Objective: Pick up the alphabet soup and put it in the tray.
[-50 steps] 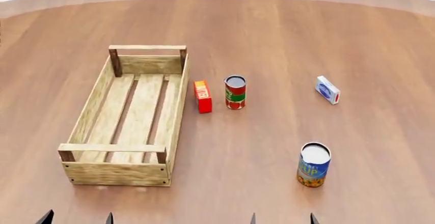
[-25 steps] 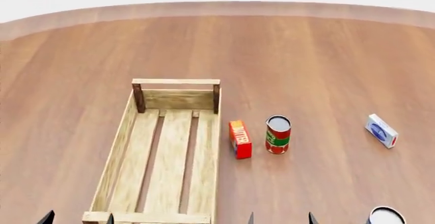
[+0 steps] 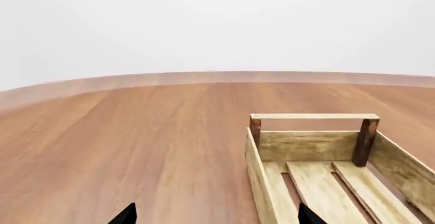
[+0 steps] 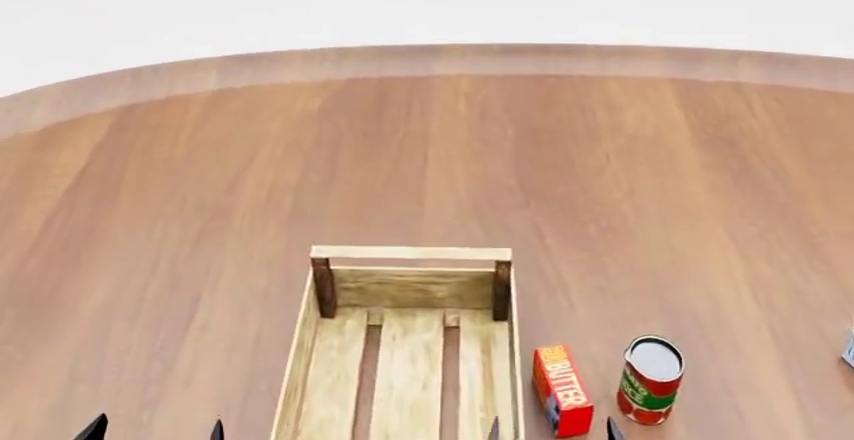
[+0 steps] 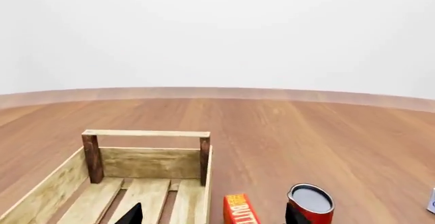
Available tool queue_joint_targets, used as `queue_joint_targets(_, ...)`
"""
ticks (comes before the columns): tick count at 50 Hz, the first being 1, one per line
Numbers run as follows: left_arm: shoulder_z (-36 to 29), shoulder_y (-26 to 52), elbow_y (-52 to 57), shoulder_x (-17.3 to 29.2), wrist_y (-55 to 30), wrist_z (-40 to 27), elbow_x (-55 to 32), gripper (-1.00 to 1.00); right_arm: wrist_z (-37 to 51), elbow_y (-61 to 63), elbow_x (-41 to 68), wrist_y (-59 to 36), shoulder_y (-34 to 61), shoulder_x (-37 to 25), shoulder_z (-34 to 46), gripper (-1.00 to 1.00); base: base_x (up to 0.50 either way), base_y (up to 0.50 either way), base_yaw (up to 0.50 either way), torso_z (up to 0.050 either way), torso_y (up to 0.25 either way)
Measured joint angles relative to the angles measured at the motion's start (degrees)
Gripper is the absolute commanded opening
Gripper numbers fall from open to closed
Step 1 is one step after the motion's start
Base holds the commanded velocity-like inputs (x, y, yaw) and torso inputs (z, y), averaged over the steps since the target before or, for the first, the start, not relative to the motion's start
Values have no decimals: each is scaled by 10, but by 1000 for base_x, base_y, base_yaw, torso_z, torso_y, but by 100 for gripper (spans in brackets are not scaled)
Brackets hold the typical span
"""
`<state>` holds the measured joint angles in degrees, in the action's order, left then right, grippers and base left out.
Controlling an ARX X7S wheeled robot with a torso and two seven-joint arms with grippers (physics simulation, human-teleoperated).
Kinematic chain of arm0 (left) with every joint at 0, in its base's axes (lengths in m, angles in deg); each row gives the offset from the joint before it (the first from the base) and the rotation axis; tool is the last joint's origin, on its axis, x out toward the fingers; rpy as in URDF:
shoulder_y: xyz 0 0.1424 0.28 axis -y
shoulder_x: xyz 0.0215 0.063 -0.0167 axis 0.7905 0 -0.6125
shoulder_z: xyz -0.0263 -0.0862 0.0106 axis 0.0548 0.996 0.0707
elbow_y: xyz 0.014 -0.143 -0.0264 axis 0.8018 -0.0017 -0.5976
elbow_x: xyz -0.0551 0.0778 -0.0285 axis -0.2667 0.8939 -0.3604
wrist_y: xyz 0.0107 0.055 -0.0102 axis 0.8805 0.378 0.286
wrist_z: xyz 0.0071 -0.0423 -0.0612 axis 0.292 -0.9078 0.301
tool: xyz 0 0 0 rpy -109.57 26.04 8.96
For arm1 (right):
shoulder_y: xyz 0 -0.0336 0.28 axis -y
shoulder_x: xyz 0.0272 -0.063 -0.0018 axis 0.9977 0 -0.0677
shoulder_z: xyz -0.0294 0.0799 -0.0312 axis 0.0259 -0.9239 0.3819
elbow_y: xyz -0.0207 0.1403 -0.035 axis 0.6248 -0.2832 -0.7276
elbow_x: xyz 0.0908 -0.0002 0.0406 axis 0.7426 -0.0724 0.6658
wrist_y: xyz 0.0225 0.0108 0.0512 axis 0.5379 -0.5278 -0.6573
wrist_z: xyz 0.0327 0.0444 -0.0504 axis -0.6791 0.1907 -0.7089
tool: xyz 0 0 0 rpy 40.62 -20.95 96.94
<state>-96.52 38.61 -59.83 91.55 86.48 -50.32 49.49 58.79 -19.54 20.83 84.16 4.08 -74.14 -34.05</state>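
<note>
Head view shows a broad round worktop (image 4: 200,210) of warm brown wood, its grain running in long streaks away from the robot and its far rim curving against a plain white backdrop. Only dark pointed fingertips of each claw poke up at the near edge: the left claw (image 4: 154,428) and the right claw (image 4: 551,428). Each pair of tips stands well apart with nothing between them, so both claws are spread wide and hold nothing.

Ahead of the gap between the two claws lies the tray (image 4: 411,256), a rectangular crate of pale rough slats with darker brown corner posts, low sides and narrow gaps between its floor boards. Its far end rail faces away from the robot; its near end is cut off by the picture's edge. Just ahead of the right claw, beside the tray's wall, stands a small red box (image 4: 563,390) with white lettering, slightly turned. Next to it, apart from it, a red-and-green can (image 4: 650,380) stands upright with a pale grey lid.

The alphabet soup is not visible in any view, so its place cannot be told.

Beyond the tray, and ahead of the left claw beside it, bare wood stretches to the curved rim.
</note>
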Motion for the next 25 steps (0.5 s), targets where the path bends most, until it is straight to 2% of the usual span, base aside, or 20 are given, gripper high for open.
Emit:
queue_joint_targets(5,-3,0,1,3,0,-2,-3,100,3,1,3,-1,0,-2,3,100,500,8,0,0,0)
queue_joint_targets(18,-9,0,2,8,1,-9,-9,100,10,5,18,-10,1,-7,4,100,5,0,0,0,0)
queue_joint_targets(25,-12,0,3,9,1,-12,-14,100,23,77,77,-123,-1,-29,-19,100,0,0,0,0,0)
